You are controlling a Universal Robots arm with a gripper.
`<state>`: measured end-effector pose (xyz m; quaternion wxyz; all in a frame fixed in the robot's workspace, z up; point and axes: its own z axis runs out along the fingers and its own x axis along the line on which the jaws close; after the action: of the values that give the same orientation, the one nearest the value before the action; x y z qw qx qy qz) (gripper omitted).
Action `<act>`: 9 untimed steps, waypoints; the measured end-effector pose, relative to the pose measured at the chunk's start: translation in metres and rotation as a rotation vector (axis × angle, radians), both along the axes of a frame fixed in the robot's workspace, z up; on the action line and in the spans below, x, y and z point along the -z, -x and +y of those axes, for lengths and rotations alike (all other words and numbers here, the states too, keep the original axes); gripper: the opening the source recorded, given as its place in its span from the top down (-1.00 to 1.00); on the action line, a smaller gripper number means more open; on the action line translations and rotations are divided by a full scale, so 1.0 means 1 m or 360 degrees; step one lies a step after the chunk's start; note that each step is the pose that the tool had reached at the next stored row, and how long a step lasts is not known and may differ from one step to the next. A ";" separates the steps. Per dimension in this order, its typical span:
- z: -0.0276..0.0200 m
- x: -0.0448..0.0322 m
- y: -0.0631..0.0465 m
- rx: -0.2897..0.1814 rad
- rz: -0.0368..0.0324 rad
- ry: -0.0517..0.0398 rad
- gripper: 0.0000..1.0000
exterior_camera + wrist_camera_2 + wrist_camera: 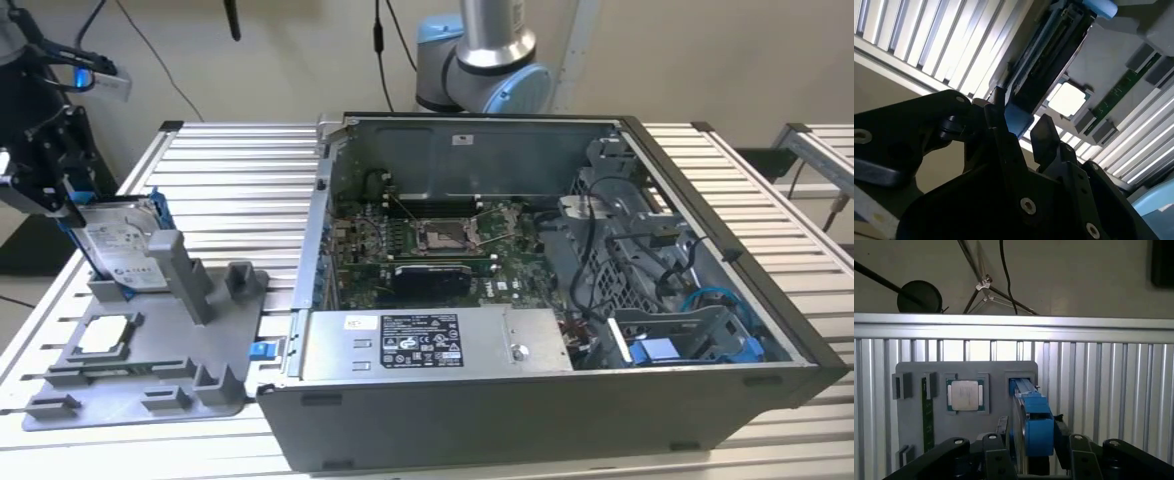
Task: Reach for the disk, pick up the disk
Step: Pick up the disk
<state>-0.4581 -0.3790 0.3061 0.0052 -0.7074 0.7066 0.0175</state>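
The disk (123, 252) stands on edge in a slot of the grey holder (147, 385) at the exterior view's left, its silver face and white label showing between blue rails. My gripper (70, 205) sits over its upper end. In the first wrist view the disk (1030, 407) is seen edge-on, blue rail toward the camera. My gripper (1031, 429) is open and straddles it, with one black finger close on each side. In the second wrist view the gripper (1019, 125) has the blue rail (1016, 122) between its fingertips. The disk is still seated in the holder.
A square silver chip (965, 395) and a green memory stick (928, 415) lie in the same holder beside the disk. An open computer case (534, 300) with a grey power supply (427, 340) stands to the exterior view's right on the slatted metal table (227, 190).
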 end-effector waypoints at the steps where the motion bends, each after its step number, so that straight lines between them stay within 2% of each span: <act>1: 0.0000 0.0018 0.000 -0.0003 -0.0001 0.0000 -1.00; 9: 0.0001 0.0151 0.000 -0.0032 -0.0005 -0.0005 -1.00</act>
<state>-0.4582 -0.3789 0.2910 0.0072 -0.7145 0.6994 0.0176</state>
